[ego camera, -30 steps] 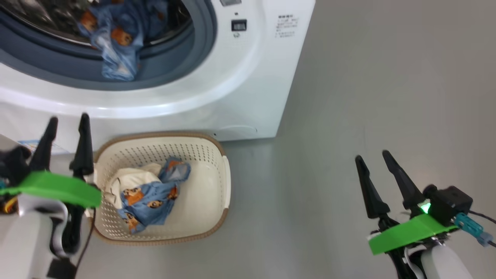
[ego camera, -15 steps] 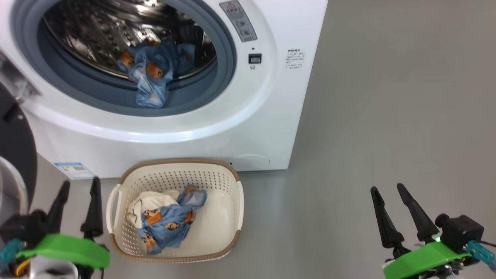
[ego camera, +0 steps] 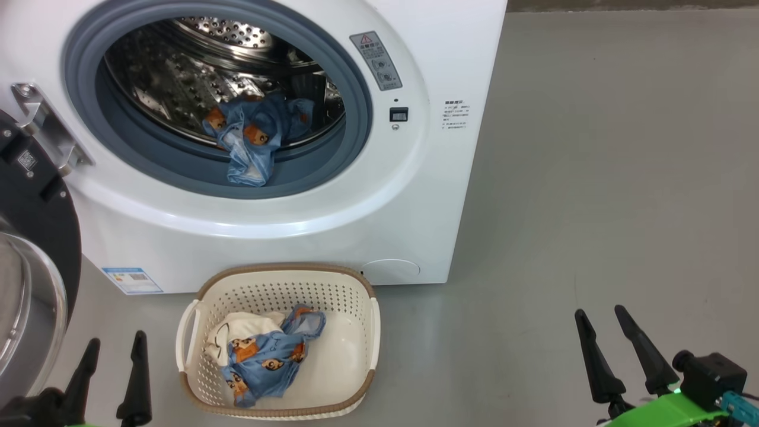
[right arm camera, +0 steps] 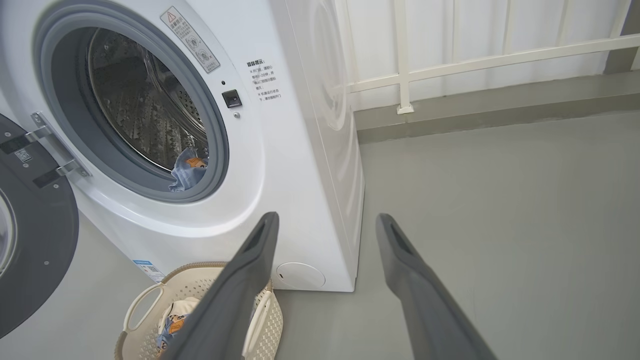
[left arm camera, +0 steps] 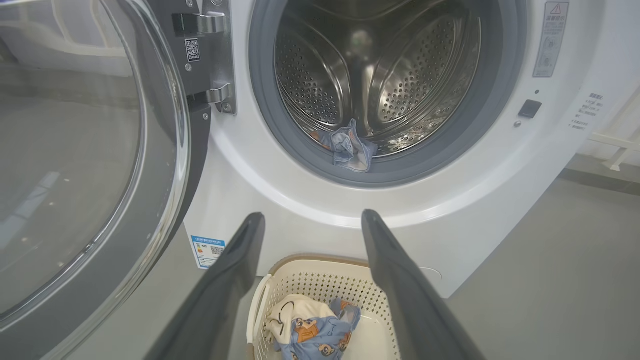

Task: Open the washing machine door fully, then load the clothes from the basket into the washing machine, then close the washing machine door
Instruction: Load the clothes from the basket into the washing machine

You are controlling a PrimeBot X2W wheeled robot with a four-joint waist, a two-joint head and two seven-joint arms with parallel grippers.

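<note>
1. Foreground, lower left of the head view: the left gripper [ego camera: 115,339] stands over the grey floor [ego camera: 593,178] just left of the basket. Its two dark fingers are spread wide, with nothing between them.
2. Lower right: the right gripper [ego camera: 599,311] is likewise spread wide and empty. It is well apart from both the basket and the machine.
3. Between them, nearer the left gripper, the basket [ego camera: 284,270] sits on the floor just in front of the machine's base. Whether it touches the base cannot be told.
4. Inside the basket, the clothes [ego camera: 267,359] lie bunched toward its left half. A cream-white garment sits at the left, with light-blue bear-print fabric crumpled against it.
5. Behind the basket stands the washing machine [ego camera: 356,237], white-fronted, with a small blue label [ego camera: 131,280] at its lower left corner.
6. The washing machine door [ego camera: 41,225] is swung wide open to the robot's left on a metal hinge [ego camera: 41,127]. Its black rim faces outward, and the clear glass bowl [ego camera: 24,314] bulges toward the camera.
7. In the open mouth, a second bear-print piece [ego camera: 249,136] lies at the bottom front of the steel drum [ego camera: 178,77]. Its lower end drapes over onto the grey-blue seal [ego camera: 356,118].
8. Farthest back, in the right wrist view, a white railing [right arm camera: 475,55] runs along the wall beyond the machine's side.
</note>
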